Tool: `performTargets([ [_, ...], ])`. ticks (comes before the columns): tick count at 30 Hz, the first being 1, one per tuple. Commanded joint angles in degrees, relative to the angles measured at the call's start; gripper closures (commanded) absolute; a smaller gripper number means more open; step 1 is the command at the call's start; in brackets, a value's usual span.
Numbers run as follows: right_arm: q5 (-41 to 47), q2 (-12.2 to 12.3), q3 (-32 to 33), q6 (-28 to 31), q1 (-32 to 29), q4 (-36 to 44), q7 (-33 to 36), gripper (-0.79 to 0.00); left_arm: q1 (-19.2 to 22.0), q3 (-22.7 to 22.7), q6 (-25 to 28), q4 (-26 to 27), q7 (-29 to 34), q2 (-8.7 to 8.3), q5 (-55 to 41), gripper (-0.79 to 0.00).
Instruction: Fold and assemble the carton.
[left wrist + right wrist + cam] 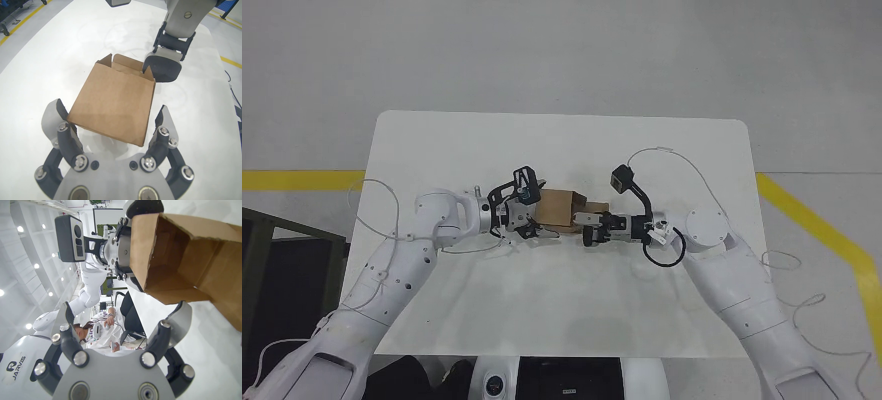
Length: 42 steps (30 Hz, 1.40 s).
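Note:
A brown cardboard carton [560,205] lies at the middle of the white table, between my two grippers. In the left wrist view the carton [115,102] has its closed end between the fingers of my left gripper [110,117], which stand open around it; that end seems slightly raised over a shadow. The far end is open, with short flaps standing up. My right gripper [124,308] faces that open end [175,262] with its fingers spread wide. One of its finger pads [162,70] rests against a corner flap.
The table [562,300] has bare surface on all sides of the carton. A thin white cable [672,155] loops above the right arm. Yellow floor tape [302,180] runs beside the table.

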State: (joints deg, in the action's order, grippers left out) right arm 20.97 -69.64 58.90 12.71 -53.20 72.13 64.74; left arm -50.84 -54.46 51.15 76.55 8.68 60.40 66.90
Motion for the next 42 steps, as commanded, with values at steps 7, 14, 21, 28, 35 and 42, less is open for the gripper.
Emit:
performTargets([
  [7,2.21,-1.55,-3.60,3.48,4.14,-5.72,0.47,-0.785,-0.60,0.11,0.43,0.98,0.63,0.04,0.02,-0.785],
  [14,4.69,-3.32,-7.00,6.51,7.97,-11.37,2.06,-0.785,-0.84,-0.11,0.93,1.21,1.47,0.01,-0.28,-0.785],
  [21,5.77,-3.96,-7.61,8.29,9.83,-15.23,3.76,-0.785,-1.13,-0.26,1.16,1.32,2.27,-0.01,-0.63,-0.785],
  [28,5.21,-2.65,-4.10,8.55,9.65,-16.11,6.02,-0.785,-1.23,-0.35,1.00,1.41,2.96,0.04,-1.23,-0.785],
  [35,3.08,-1.20,-0.80,6.66,9.13,-15.25,6.29,-0.785,-1.33,-0.63,0.93,1.42,3.45,0.04,-1.74,-0.785],
  [42,0.91,-1.40,-1.26,8.38,10.90,-16.55,4.52,-0.785,-1.56,-0.83,1.05,1.78,3.80,0.01,-1.95,-0.785],
])
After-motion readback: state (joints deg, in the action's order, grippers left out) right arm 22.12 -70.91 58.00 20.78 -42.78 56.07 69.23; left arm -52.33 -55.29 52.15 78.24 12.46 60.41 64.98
